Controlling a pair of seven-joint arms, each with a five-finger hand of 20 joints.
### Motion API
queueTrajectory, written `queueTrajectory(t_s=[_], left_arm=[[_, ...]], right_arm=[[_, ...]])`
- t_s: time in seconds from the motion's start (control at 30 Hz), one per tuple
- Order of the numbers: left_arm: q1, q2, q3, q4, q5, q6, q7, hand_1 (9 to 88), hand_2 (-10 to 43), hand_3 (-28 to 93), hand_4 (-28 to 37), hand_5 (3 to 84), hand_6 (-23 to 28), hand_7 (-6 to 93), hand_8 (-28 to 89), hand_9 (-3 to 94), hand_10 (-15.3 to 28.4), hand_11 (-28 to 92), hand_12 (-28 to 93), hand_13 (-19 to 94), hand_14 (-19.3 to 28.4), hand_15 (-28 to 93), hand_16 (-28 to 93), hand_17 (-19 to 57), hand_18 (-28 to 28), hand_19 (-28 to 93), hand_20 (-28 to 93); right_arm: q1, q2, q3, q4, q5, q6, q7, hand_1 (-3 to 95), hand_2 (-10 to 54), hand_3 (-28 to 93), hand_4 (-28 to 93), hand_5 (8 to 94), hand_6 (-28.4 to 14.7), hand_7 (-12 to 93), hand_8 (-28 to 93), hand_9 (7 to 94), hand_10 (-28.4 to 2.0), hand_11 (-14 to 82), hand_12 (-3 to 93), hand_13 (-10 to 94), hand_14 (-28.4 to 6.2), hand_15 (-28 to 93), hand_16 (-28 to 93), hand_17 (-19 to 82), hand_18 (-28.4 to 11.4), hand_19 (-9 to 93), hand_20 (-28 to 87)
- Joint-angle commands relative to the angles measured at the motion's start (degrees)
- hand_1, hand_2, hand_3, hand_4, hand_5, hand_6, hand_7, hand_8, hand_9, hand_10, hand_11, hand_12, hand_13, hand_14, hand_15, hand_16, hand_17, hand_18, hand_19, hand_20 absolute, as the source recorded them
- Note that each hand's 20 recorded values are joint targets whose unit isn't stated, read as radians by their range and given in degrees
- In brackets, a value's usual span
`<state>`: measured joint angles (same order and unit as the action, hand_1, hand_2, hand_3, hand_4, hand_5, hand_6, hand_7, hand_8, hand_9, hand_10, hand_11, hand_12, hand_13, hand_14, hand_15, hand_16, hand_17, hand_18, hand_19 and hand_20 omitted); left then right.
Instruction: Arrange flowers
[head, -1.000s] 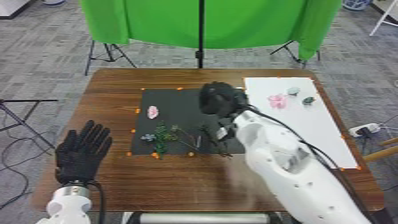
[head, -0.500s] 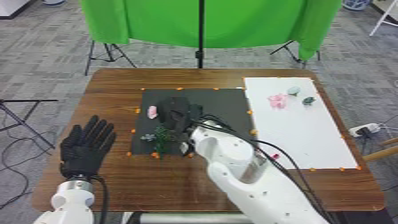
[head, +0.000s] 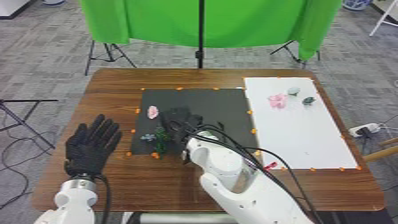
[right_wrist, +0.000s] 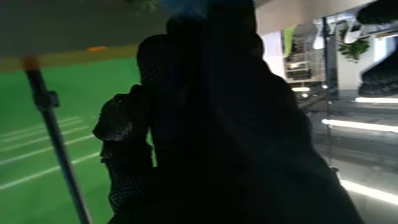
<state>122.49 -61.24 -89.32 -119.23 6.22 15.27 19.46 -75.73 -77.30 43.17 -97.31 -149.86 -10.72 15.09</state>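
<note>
In the head view my right hand (head: 179, 120) is over the black mat (head: 226, 107), hiding part of the stems there. Just left of it lie a blue-grey flower (head: 148, 137) and a green leafy stem (head: 161, 141); a pink flower (head: 153, 112) rests farther back. On the white board (head: 306, 135) are a pink flower (head: 277, 101), a pale flower (head: 293, 91) and a dark green one (head: 308, 100). My left hand (head: 91, 146) is open at the table's left side. In the right wrist view my right hand (right_wrist: 213, 115) has bent fingers, a blurred blue patch by their tips.
Orange markers line the mat and board. A small red item (head: 271, 165) lies at the board's near edge beside my right arm. Behind the brown table (head: 115, 90) stand a green screen (head: 204, 30) and its pole.
My right hand has moved left across the mat, then slightly nearer, beside the blue-grey flower. The stems at the mat's near middle are now covered. My left hand has shifted slightly right.
</note>
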Motion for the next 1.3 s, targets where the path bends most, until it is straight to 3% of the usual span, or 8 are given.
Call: queueTrajectory(t_s=[0.03, 0.43, 0.57, 0.73, 0.83, 1.0, 1.1, 1.3], left_arm=[[-0.23, -0.33, 0.11, 0.89, -0.33, -0.53, -0.96, 28.8, 14.0, 78, -28.3, 46.1, 10.0, 13.2, -11, 40.8, 15.8, 29, 6, 30, 16.4, 48, -13, -8.4, 15.0, 42, 10], [-0.42, -0.60, 0.34, 1.02, 0.21, -0.66, -0.79, 29.1, 13.4, 78, -28.3, 46.1, 10.0, 13.5, -11, 40.5, 15.7, 29, 5, 30, 16.3, 48, -14, -8.7, 15.0, 42, 9], [0.17, -0.96, 0.28, 0.72, 0.20, -1.24, -0.56, 29.3, 13.1, 78, -28.3, 46.1, 10.2, 13.3, -11, 40.1, 15.9, 28, 5, 30, 16.5, 47, -14, -8.8, 15.0, 41, 9], [0.35, -1.60, -0.21, 0.86, 0.31, -1.12, -0.21, 29.5, 13.0, 78, -28.3, 45.9, 10.3, 13.0, -11, 39.6, 16.1, 27, 5, 29, 16.8, 44, -13, -9.0, 14.9, 40, 9], [1.81, -1.60, -0.70, 0.16, 0.06, -0.83, 0.59, 29.6, 13.1, 78, -28.3, 45.7, 10.5, 11.9, -11, 39.3, 16.1, 25, 6, 29, 16.7, 42, -12, -9.0, 14.8, 40, 9], [2.77, -1.91, -0.84, -0.30, 0.37, -0.99, 1.20, 29.7, 13.3, 77, -28.3, 45.4, 10.5, 11.3, -10, 39.0, 16.1, 24, 7, 29, 16.7, 41, -11, -9.0, 14.7, 39, 10], [3.60, -1.76, -1.34, -0.64, 0.20, -0.74, 1.99, 29.7, 13.5, 77, -28.3, 45.2, 10.5, 11.0, -10, 39.1, 16.1, 23, 7, 29, 16.5, 41, -10, -9.0, 14.7, 39, 10], [3.43, -2.14, -1.39, -0.49, 0.51, -0.72, 1.66, 29.5, 13.6, 77, -28.3, 45.2, 10.5, 10.7, -10, 39.1, 16.0, 23, 8, 29, 16.5, 40, -10, -9.0, 14.7, 39, 10]], right_arm=[[-0.47, -0.90, 0.51, 0.17, -0.51, -1.14, -0.59, 94.4, -9.5, 1, -14, 72.3, -3.9, 20, 3, 75.3, -14.3, 10.7, 41.8, 58, -12.0, 63, 37, 29, -21.2, 90, 53], [-0.94, -0.51, 0.75, -3.21, 0.97, 1.12, 1.12, 93.2, -9.5, -1, -13, 64.3, -5.1, 11, -9, 66.9, -15.8, 21.2, 34.4, 54, -14.1, 71, 31, 27, -20.2, 89, 55], [-1.36, 0.31, 2.87, -6.05, 3.25, 1.22, 2.73, 80.7, -9.5, 26, -26, 62.9, -5.2, 12, -9, 64.1, -16.6, 25.6, 29.5, 54, -14.5, 73, 26, 28, -21.1, 90, 54], [-0.06, 1.65, 8.76, -6.16, 5.67, 3.68, 5.10, 61.6, -9.5, 57, -28, 60.8, -4.8, 14, -11, 59.9, -17.7, 31.4, 20.1, 52, -15.8, 74, 23, 29, -23.8, 90, 51], [2.18, 1.90, 12.83, -3.56, 6.81, 2.88, 8.23, 53.6, -9.5, 69, -28, 60.3, -4.2, 15, -12, 58.4, -18.0, 25.1, 17.5, 52, -15.9, 66, 17, 28, -24.2, 85, 45], [5.23, 6.48, 17.61, 0.55, 6.44, 1.27, 13.71, 48.5, -9.5, 79, -28, 56.5, -4.5, 15, -13, 49.6, -18.5, 13.1, 14.5, 45, -15.4, 34, 11, 24, -22.8, 73, 31], [5.04, 9.06, 20.29, 1.85, 7.79, -1.11, 16.89, 47.8, -9.5, 80, -28, 54.2, -5.0, 14, -13, 46.3, -19.1, 11.8, 14.0, 40, -16.6, 30, 11, 22, -22.7, 70, 28], [2.47, 14.04, 24.45, 4.38, 8.48, -2.30, 20.32, 47.2, -9.5, 82, -28, 50.9, -5.2, 14, -13, 40.5, -19.2, 10.4, 12.9, 33, -18.0, 26, 11, 19, -22.7, 67, 25]])
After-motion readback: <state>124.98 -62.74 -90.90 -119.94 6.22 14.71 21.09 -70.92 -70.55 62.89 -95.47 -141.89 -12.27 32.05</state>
